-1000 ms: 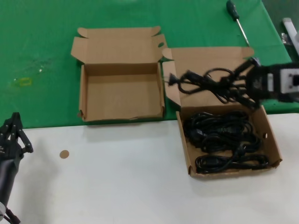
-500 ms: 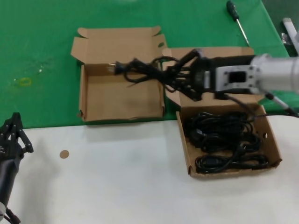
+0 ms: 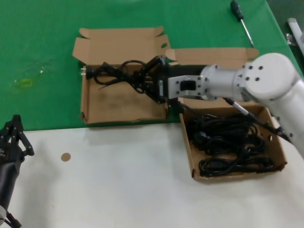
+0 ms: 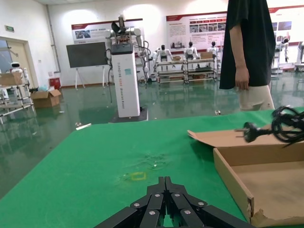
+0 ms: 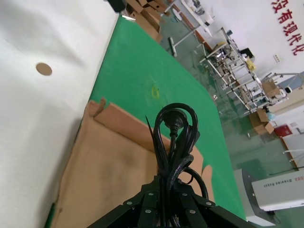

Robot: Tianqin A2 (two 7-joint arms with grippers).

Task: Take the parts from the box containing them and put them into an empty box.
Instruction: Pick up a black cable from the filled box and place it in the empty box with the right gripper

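My right gripper [image 3: 151, 81] is shut on a black coiled power cord [image 3: 115, 73] and holds it above the empty box [image 3: 84, 99], over its far part. In the right wrist view the cord [image 5: 174, 135] sticks out from between the fingers [image 5: 151, 199] over the box floor [image 5: 107, 173]. Several more cords [image 3: 228, 142] lie in the other cardboard box [image 3: 187, 149] on the right. My left gripper [image 3: 15, 137] is shut and empty, parked at the lower left; in its own view [image 4: 165, 179] the cord's plug [image 4: 250, 131] hangs over the empty box [image 4: 230, 175].
A black-handled screwdriver [image 3: 241, 21] lies on the green cloth at the far right. A small brown disc [image 3: 65, 156] lies on the white table near my left arm. A person [image 4: 247, 52] stands behind the table in the left wrist view.
My right arm has carried the cord leftwards from above the full box to above the empty box. My left arm has not moved.
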